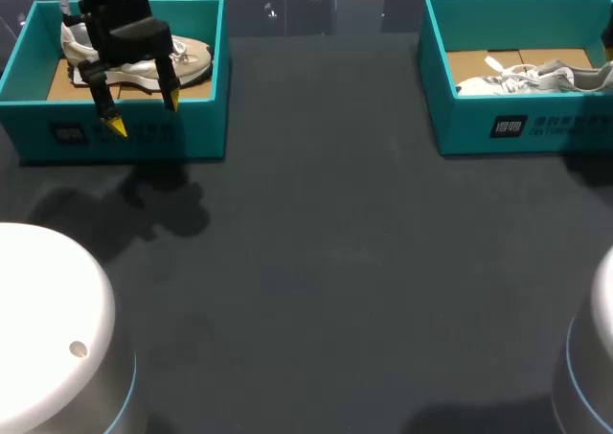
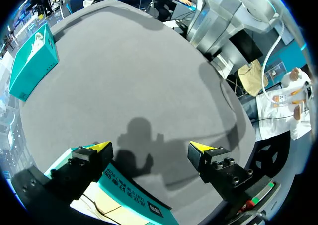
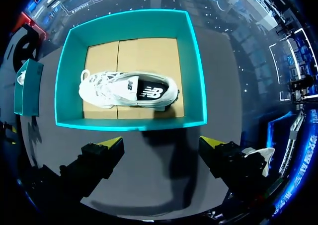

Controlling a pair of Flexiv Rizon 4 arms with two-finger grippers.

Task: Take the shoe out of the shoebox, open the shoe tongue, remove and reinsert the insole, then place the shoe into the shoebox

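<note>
**A:** How do the left fingers (image 1: 113,123) stand?

**B:** Spread wide, with the yellow tips well apart and nothing pinched between them. In the head view they hang over the front wall of the left shoebox (image 1: 196,132). They do not touch it. In the left wrist view that teal wall runs under the gap between them.

**A:** And the right fingers (image 3: 113,144)?

**B:** They are also wide open and hold nothing. They hover above the counter (image 3: 164,175), just short of the near wall of the right shoebox (image 3: 64,86).

**A:** Where are the shoes?

**B:** The white shoe (image 3: 129,90) lies sole down on the cardboard floor of the right shoebox, apart from the fingers. The cream shoe (image 1: 192,58) sits in the left shoebox, behind the left arm.

**A:** What is hidden or cut off?

**B:** In the head view the left arm covers only part of the middle of the cream shoe, and its heel and toe ends show. The view's edge cuts off the far end of the right shoebox, and only a bit of the right fingers shows there. The left wrist view shows only a strip of the box's wall and a bit of cardboard, not the shoe. The print on both boxes is too small to make out.
</note>
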